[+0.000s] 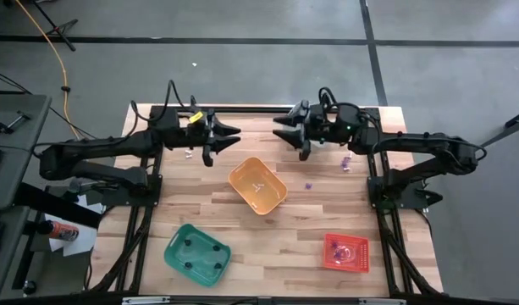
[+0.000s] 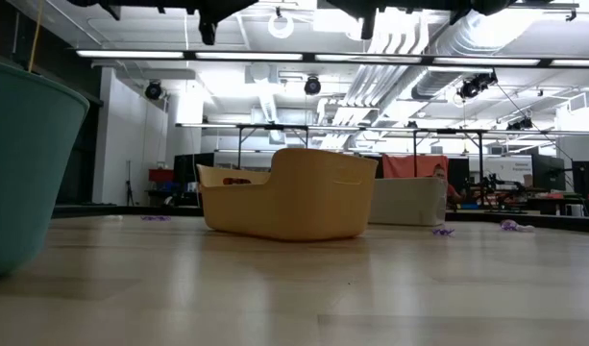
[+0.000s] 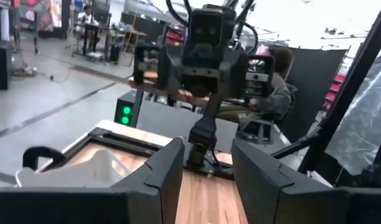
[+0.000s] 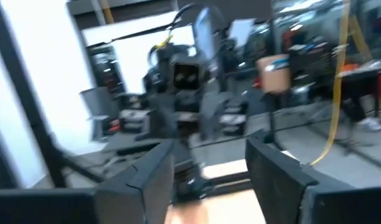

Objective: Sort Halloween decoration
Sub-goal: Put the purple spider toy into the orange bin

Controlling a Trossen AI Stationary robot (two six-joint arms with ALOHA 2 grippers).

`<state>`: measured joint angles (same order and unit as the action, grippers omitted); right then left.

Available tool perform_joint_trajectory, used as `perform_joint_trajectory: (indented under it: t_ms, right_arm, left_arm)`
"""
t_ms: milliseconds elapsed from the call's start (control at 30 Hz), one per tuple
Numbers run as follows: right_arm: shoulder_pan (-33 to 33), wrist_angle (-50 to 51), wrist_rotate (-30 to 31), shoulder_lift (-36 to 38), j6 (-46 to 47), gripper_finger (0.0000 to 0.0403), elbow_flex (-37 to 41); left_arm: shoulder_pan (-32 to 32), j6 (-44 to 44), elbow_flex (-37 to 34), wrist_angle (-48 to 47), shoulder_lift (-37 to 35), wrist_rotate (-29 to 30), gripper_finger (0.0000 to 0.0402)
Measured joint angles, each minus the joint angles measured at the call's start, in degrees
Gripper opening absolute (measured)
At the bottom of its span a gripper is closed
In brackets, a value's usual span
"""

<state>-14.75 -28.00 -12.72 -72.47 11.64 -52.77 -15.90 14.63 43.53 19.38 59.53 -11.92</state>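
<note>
Small purple Halloween trinkets lie loose on the wooden table [image 1: 242, 229]: one [image 1: 346, 161] at the far right, one [image 1: 308, 185] beside the orange bin [image 1: 257, 185], one [image 1: 189, 153] at the far left. The orange bin holds a whitish piece [image 1: 259, 187]. Dark pieces [image 1: 201, 251] sit in the green bin [image 1: 197, 252]. My left gripper [image 1: 232, 134] [image 3: 206, 155] and right gripper [image 1: 280, 134] [image 4: 209, 155] hang high over the table's far middle. They point level at each other, both open, with nothing between the fingers.
A red bin [image 1: 345, 252] with small pieces stands at the near right. In the low view the orange bin [image 2: 289, 192] is mid-table, the green bin [image 2: 25, 163] close at left, and purple trinkets [image 2: 443, 231] lie behind. Bare wood lies between the bins.
</note>
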Motion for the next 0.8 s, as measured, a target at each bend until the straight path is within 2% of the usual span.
perform_joint_trajectory:
  t_ms: [133, 300, 800]
  right_arm:
    - [0.0, 2.7, -2.9, 0.0, 2.4, 0.0131, 0.0]
    - [0.1, 4.2, -4.6, 0.0, 1.7, 0.0018, 0.0]
    - [0.3, 5.1, -4.4, 0.0, -1.6, 0.0001, 0.0]
  left_arm:
    - [0.2, -1.3, 0.0, 1.4, 1.1, 0.0, 0.0126]
    - [0.1, -1.7, 0.0, 1.3, 0.3, -2.4, 0.0126]
    - [0.1, -1.8, 0.0, -6.0, -3.2, -3.1, 0.0126]
